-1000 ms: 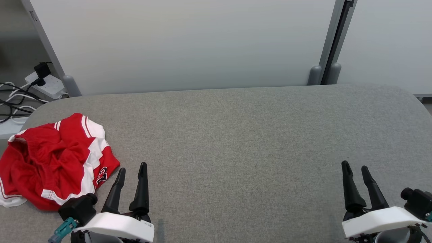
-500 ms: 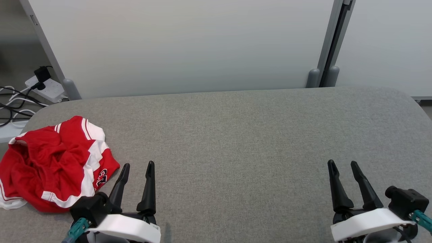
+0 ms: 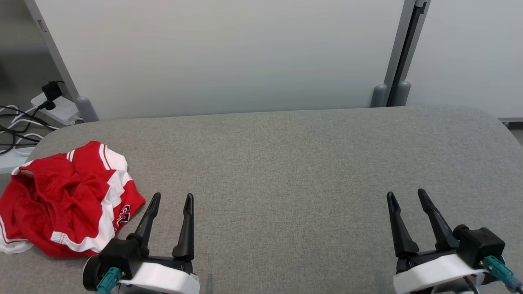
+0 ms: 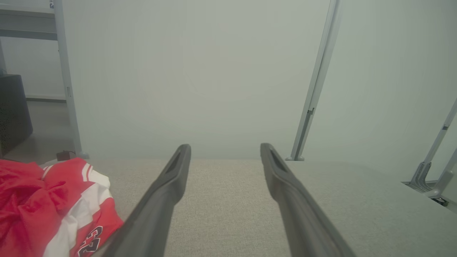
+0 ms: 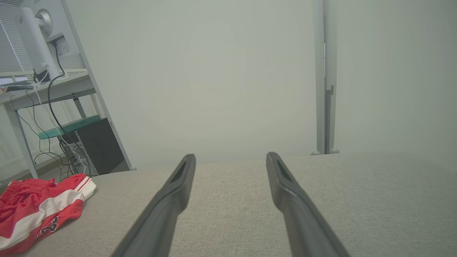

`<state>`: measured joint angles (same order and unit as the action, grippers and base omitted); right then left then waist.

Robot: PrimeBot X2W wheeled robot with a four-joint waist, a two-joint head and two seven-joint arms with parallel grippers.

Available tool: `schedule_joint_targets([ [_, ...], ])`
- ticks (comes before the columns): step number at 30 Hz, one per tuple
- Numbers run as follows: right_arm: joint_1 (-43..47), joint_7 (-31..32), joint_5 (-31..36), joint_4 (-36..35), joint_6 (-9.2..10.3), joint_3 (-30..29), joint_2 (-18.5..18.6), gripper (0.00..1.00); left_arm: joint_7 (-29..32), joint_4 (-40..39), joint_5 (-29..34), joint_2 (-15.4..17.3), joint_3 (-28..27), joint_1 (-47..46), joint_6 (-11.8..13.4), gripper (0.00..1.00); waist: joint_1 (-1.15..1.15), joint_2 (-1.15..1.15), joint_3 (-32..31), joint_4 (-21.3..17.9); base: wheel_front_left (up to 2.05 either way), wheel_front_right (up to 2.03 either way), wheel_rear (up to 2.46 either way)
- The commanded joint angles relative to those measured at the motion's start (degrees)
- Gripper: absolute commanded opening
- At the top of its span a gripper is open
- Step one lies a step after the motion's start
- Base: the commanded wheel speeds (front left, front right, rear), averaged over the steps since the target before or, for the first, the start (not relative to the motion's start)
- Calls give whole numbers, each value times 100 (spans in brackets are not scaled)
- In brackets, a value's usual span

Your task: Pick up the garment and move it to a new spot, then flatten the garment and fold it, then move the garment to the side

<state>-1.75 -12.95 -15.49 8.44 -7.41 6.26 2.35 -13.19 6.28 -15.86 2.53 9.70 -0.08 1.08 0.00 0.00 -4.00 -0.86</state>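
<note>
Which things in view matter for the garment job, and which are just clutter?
Job: red-and-white garment, crumpled at the left end of the grey table; left gripper and right gripper, both open and empty.
Clutter: power strip and cables on the floor; partition wall; desk with monitor.

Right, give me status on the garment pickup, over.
Both open, empty: left gripper, right gripper. Red and white garment crumpled at the left end of the table, beside the left gripper, not yet picked up. Nothing between them.

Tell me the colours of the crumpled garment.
The garment is red with white bands, best seen in the head view.
</note>
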Motion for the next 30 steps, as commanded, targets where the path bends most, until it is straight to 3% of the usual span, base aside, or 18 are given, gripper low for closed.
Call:
schedule_joint_targets([
  [1, -171, -100, 187, -182, -7, 162, 71, 100, -76, -187, 169, 30, -145, -140, 51, 100, 0, 0, 2, -6, 0, 0, 0],
  [8, -177, -205, 603, -249, -8, 202, 77, 100, -181, -204, 532, 35, -166, -114, 88, 100, 0, 0, 15, -17, 0, 0, 0],
  [30, -136, -205, 646, -289, -8, 132, 75, 100, -181, -121, 449, 35, -282, -133, 62, 100, 0, 0, 67, 178, 0, 0, 0],
])
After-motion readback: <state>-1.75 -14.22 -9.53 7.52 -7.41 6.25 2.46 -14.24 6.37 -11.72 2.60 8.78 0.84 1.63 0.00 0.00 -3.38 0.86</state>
